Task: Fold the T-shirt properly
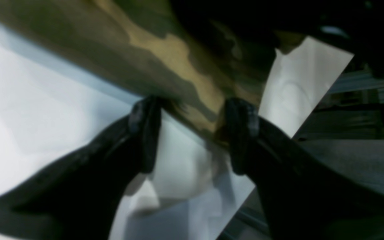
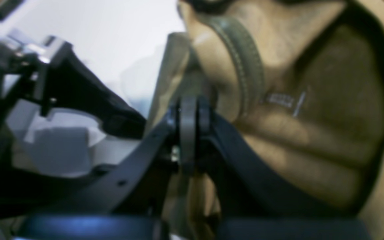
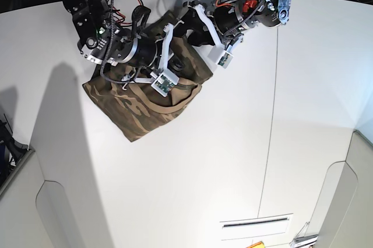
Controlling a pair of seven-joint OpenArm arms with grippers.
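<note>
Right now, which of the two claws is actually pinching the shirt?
The right gripper, pads shut on the T-shirt beside its collar. The left gripper is open.

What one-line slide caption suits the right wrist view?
Right pincer shut on the camouflage-print cloth T-shirt, close beside its ribbed collar.

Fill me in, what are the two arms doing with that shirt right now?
The two-armed robot is working on the camouflage-print cloth T-shirt, which hangs bunched and partly folded over the white table. The right claw is shut, pinching fabric right beside the tan ribbed collar. The left claw stands open at another edge of the shirt, with cloth between its fingers but not clamped. The fold is not finished.
</note>
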